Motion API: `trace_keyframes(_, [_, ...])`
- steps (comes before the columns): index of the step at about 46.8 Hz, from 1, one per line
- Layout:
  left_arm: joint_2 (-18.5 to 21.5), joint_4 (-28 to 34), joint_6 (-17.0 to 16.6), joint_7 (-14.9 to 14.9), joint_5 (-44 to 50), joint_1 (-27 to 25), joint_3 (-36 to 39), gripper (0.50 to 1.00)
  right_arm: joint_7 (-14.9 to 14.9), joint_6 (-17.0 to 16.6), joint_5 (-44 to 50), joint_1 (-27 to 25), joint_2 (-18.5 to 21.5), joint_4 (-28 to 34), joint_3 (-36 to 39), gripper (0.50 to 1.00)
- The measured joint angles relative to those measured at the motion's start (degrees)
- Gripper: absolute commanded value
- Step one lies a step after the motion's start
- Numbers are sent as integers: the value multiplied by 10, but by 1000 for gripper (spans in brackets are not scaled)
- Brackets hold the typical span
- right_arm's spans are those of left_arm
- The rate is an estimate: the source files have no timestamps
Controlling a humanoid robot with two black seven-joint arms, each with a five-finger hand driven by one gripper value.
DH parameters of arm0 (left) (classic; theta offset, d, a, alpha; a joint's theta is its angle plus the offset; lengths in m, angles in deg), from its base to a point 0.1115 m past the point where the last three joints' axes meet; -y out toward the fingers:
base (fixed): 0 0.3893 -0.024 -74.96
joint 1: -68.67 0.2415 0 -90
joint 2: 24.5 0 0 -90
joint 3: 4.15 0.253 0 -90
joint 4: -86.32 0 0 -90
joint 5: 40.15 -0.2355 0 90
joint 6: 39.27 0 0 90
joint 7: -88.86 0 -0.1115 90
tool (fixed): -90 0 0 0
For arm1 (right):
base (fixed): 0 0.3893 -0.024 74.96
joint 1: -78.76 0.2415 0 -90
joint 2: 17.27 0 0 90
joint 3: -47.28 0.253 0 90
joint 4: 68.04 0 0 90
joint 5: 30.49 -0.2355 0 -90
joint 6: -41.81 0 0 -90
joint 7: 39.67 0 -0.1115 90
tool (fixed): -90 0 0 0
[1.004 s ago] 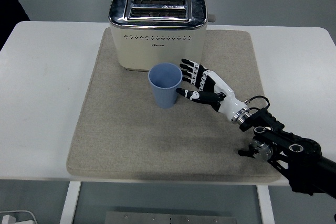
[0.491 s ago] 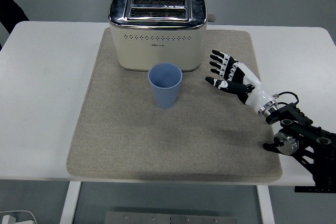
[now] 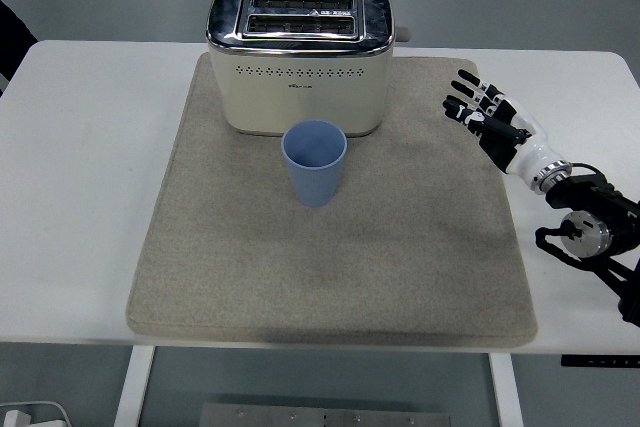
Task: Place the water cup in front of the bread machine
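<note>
A light blue cup (image 3: pixel 315 162) stands upright on the beige mat (image 3: pixel 240 257), just in front of the cream and chrome toaster (image 3: pixel 298 57). Nothing touches it. My right hand (image 3: pixel 482 110) is open with its fingers spread. It hovers over the mat's right edge, well to the right of the cup and apart from it. The left arm is out of view.
The mat lies on a white table (image 3: pixel 80 177). The right forearm and wrist joint (image 3: pixel 585 232) reach in over the table's right side. A dark shape (image 3: pixel 8 32) shows at the far left edge beyond the table.
My right hand has let go of the cup and drawn back to the right and away, from beside the cup to the mat's right edge. The cup has stayed in place.
</note>
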Motion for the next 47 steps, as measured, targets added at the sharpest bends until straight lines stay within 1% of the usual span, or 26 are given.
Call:
trace_keyframes(4, [0, 0, 0, 0, 1, 0, 0, 1000, 29, -2, -5, 13, 1, 0, 6, 913])
trace_keyframes(8, [0, 0, 0, 0, 1, 0, 0, 1000, 49, -4, -7, 29, 2, 0, 6, 915])
trace_keyframes(14, [0, 0, 0, 0, 1, 0, 0, 1000, 71, -13, -7, 38, 1, 0, 4, 913])
trace_keyframes(18, [0, 0, 0, 0, 1, 0, 0, 1000, 75, -17, -6, 58, 0, 1, -4, 915])
trace_keyframes(23, [0, 0, 0, 0, 1, 0, 0, 1000, 78, -23, -3, 66, -2, 2, -10, 913])
trace_keyframes(28, [0, 0, 0, 0, 1, 0, 0, 1000, 79, -24, -3, 72, -13, 3, -14, 915])
trace_keyframes(37, [0, 0, 0, 0, 1, 0, 0, 1000, 76, -25, 1, 74, -17, 4, -16, 915])
trace_keyframes(47, [0, 0, 0, 0, 1, 0, 0, 1000, 77, -29, 2, 74, -17, 16, -34, 915])
